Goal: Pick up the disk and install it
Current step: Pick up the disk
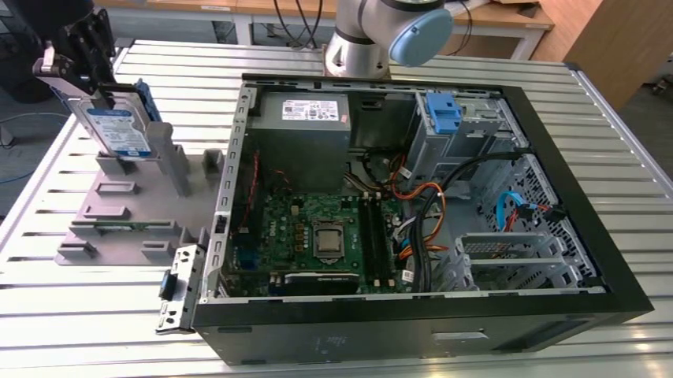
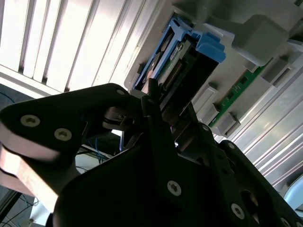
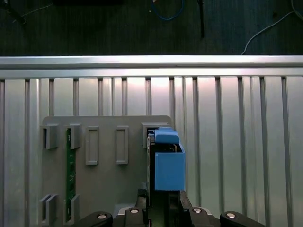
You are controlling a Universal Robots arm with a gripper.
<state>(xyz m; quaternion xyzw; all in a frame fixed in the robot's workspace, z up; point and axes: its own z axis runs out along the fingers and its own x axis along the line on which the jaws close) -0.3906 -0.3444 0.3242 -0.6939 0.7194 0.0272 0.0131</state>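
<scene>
I've got the gripper (image 1: 103, 94) at the far corner of the counter (image 1: 94, 315), on the exterior view's left, jaws narrow and clamped on the top edge of the disk (image 1: 113, 130). The disk is upright, label face toward the camera, with the blue carrier along its edge. Its lower end is down among the posts of the grey fixture plate (image 1: 116, 213). I can't tell if it's seated in the slot or just clear of it.

In the first wrist view the disk (image 3: 169, 165) is seen edge-on, blue carrier on top, with the jaws either side of it at its near end, over the grey plate (image 3: 104, 189). A green memory stick (image 3: 71, 170) sits in a slot of the same plate, well apart from the disk.

In the second wrist view the black fingers (image 2: 152, 101) are against the disk (image 2: 177, 66), connector end visible, blue tab at the far end.

The open computer case (image 1: 421, 323) lies flat just beside the fixture plate, on the exterior view's right. Inside are the motherboard (image 1: 315, 232), the grey power supply (image 1: 305, 118) and a bare blue bracket (image 1: 446, 114) at the drive bay. The arm base (image 1: 368, 39) stands behind the case
</scene>
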